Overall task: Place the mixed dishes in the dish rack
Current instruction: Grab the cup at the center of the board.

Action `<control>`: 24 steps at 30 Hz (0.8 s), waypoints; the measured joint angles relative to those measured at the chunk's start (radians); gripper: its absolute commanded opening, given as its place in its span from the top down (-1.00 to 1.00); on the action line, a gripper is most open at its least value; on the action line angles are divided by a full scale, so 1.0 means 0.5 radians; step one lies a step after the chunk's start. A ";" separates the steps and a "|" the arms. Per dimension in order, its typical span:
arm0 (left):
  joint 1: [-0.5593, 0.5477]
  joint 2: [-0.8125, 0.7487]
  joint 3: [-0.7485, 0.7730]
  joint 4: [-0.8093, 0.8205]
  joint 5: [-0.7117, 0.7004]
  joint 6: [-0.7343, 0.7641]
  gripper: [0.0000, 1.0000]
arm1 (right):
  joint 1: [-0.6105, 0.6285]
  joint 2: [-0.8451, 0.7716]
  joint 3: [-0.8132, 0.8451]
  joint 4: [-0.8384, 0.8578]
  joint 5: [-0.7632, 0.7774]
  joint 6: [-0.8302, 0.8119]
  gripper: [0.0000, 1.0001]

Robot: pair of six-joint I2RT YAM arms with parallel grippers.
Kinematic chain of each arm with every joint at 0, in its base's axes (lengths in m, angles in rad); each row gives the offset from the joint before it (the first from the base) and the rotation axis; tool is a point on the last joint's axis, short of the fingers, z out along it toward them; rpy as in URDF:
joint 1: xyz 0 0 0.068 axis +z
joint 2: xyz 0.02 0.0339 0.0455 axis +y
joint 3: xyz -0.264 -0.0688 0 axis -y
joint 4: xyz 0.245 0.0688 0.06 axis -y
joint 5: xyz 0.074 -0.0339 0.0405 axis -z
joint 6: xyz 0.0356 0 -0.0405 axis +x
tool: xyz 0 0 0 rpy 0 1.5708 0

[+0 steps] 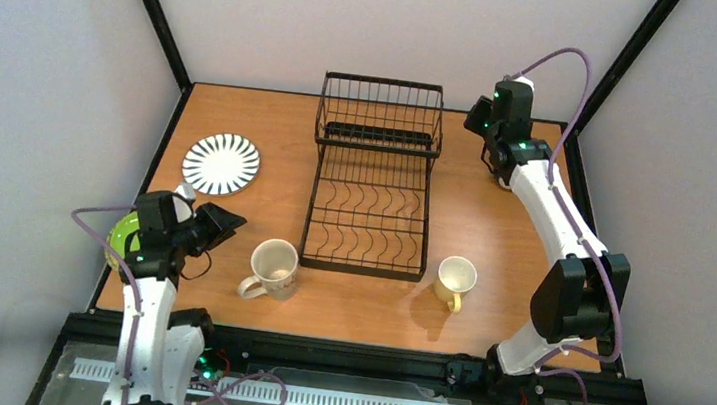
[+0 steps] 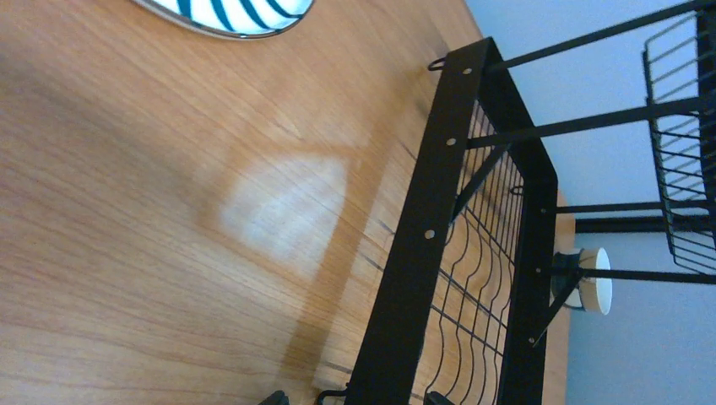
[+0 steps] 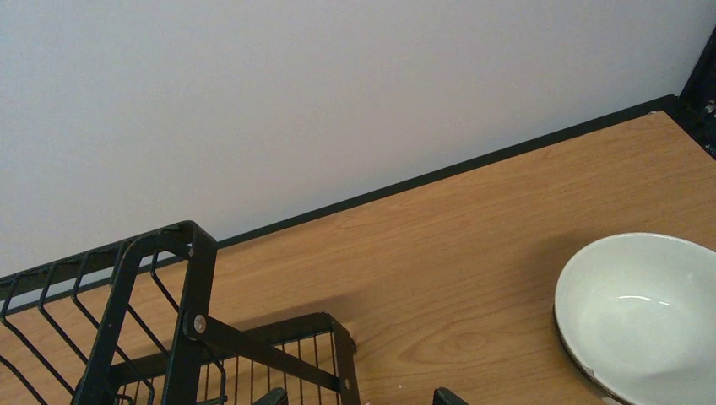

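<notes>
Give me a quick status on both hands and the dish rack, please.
Left hand open, empty, by cream mug. Right hand open, empty, near cream bowl. Dish rack empty. Nothing blocking it.

**Rack corner and bowl below the right wrist**

A corner of the black wire dish rack [image 3: 196, 291] fills the lower left, its taller basket wires running off the left edge. The cream bowl [image 3: 642, 312] sits upright on the table [image 3: 473, 245] at lower right, well apart from the rack and cut off by the frame. Only the two dark tips of the right gripper [image 3: 359, 398] show at the bottom edge, spread apart. A pale wall [image 3: 338, 93] stands behind.
</notes>
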 measured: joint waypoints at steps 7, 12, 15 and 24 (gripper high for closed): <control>-0.047 -0.059 0.042 0.005 0.066 0.134 -0.78 | 0.009 -0.001 0.002 -0.037 0.052 -0.013 -0.99; -0.077 -0.076 0.043 0.005 0.178 0.219 -0.73 | 0.009 -0.011 0.002 -0.079 0.086 -0.014 -0.99; -0.106 -0.076 0.068 -0.015 0.210 0.260 -0.72 | 0.011 -0.019 0.002 -0.094 0.105 -0.016 -0.99; -0.204 -0.063 0.275 -0.188 0.208 0.417 -0.64 | 0.017 -0.044 0.052 -0.116 0.130 -0.021 -0.99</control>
